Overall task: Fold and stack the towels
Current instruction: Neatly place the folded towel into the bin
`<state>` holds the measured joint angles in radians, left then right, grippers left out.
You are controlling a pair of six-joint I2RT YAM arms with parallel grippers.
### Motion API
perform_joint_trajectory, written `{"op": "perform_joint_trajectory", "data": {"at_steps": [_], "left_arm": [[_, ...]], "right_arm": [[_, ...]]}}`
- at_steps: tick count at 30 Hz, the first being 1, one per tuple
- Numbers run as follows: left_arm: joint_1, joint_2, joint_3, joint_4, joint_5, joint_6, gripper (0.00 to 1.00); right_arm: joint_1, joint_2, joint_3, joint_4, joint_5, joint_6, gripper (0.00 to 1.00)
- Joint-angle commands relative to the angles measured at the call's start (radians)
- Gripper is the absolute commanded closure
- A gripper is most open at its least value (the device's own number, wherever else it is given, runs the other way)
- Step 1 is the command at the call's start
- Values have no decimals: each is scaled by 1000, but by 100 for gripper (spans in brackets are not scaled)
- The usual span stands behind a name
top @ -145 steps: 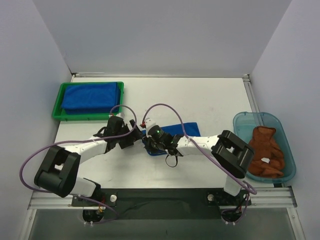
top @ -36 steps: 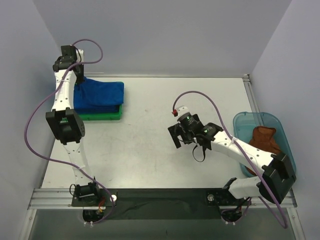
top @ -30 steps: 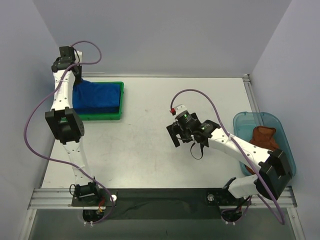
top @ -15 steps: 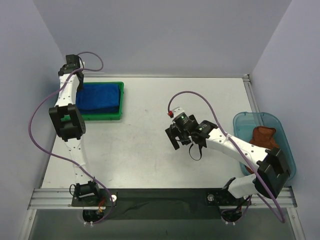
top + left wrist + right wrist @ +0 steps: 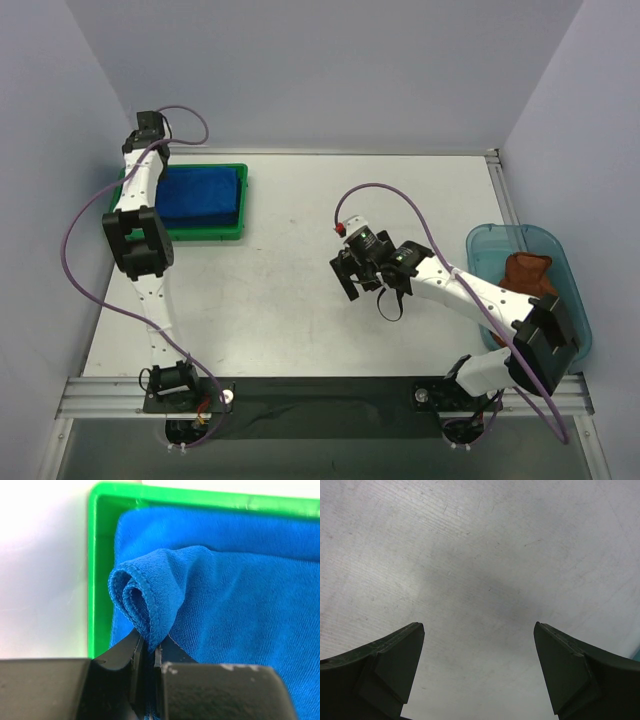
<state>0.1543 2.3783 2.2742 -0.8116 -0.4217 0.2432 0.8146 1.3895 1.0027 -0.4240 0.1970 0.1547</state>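
My left claw (image 5: 147, 652): pinched on a rolled corner of the blue towel (image 5: 235, 605), in the green tray (image 5: 99, 555). My right claw (image 5: 479, 670): spread wide above the tabletop (image 5: 470, 545).

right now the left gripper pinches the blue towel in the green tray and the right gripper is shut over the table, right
No: the right gripper is open over the table, as the right wrist view shows. The rest is right.
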Motion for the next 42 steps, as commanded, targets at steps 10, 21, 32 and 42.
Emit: {"op": "perform_joint_trajectory", "data": {"at_steps": [10, 21, 32, 42], "left_arm": [[48, 84, 190, -20, 43, -53, 47], [42, -5, 168, -43, -55, -97, 10], [-122, -318, -258, 139, 170, -365, 18], [-246, -528, -850, 543, 265, -496, 60]], "right_arm": [[20, 32, 33, -41, 4, 6, 4], [43, 28, 34, -50, 19, 8, 4], [57, 0, 21, -25, 33, 48, 5], [46, -188, -102, 10, 65, 80, 5]]}}
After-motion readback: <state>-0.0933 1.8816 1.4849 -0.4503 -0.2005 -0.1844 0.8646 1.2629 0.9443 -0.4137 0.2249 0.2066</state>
